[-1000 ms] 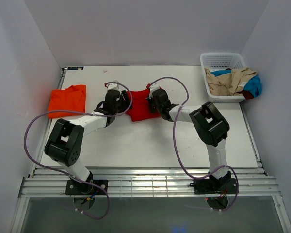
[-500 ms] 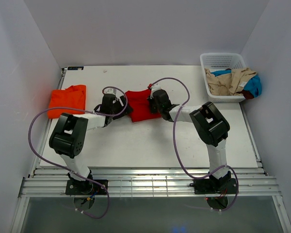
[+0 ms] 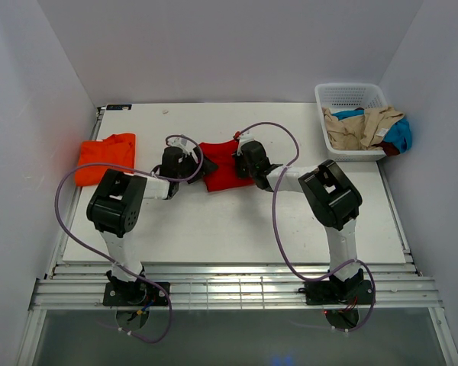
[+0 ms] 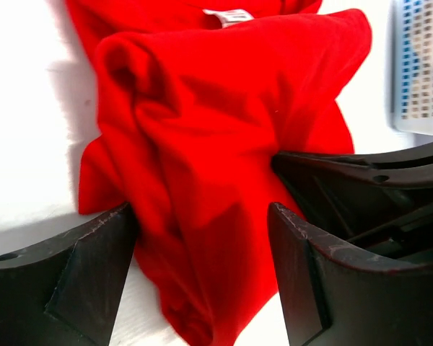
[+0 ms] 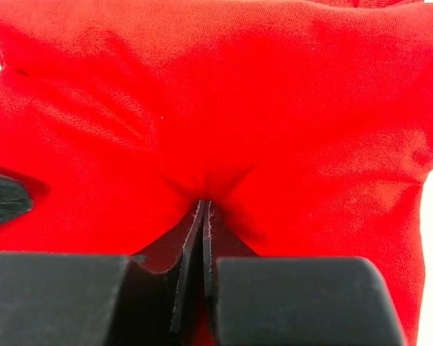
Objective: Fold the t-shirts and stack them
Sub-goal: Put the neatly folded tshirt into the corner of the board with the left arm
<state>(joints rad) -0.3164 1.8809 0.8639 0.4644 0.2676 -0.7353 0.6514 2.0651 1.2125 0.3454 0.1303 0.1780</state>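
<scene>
The red t-shirt (image 3: 221,166) lies bunched at mid-table. My left gripper (image 3: 192,169) sits at its left edge, open. In the left wrist view a fold of the red t-shirt (image 4: 202,166) lies loose between the wide-apart fingers (image 4: 83,277), with the gripper (image 4: 202,252) low over it. My right gripper (image 3: 242,164) is at the shirt's right side. It is shut on a pinch of the red t-shirt (image 5: 216,108), with the cloth puckering at the gripper (image 5: 203,209). The orange t-shirt (image 3: 105,158) lies folded at the far left.
A white lattice basket (image 3: 349,94) at the back right corner holds tan and blue clothes (image 3: 370,128). Its wall (image 4: 421,65) shows at the right in the left wrist view, above the right gripper's black body (image 4: 368,184). Purple cables loop over both arms.
My left gripper has opened wider. Its arm has drawn back and its elbow has swung in. The right gripper has held still, shut on the cloth.
</scene>
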